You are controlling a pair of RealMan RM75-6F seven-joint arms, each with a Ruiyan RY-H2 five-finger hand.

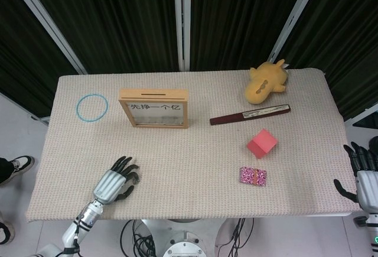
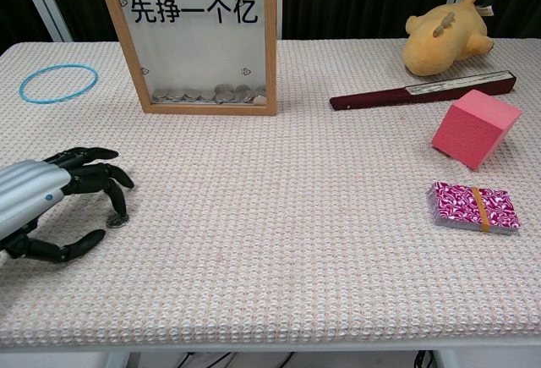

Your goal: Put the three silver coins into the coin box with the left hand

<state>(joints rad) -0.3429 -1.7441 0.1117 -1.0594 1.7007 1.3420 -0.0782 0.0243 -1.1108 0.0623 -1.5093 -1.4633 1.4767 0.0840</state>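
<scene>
Resting a fingertip of my spread, empty left hand (image 2: pixel 51 203) on the silver coin (image 2: pixel 116 220) at the near left of the table (image 2: pixel 296 241), I judge it thin, rigid and slippery, best pinched by its edges.

From your left hand (image 2: pixel 51 203), the bare cloth toward the coin box (image 2: pixel 188 36) at one o'clock has nothing lying on it. The blue ring (image 2: pixel 57 82) sits at twelve o'clock, near the box's left side. The fan (image 2: pixel 421 90), pink block (image 2: pixel 473 127) and card deck (image 2: pixel 472 205) crowd three o'clock, well apart from your hand.
</scene>
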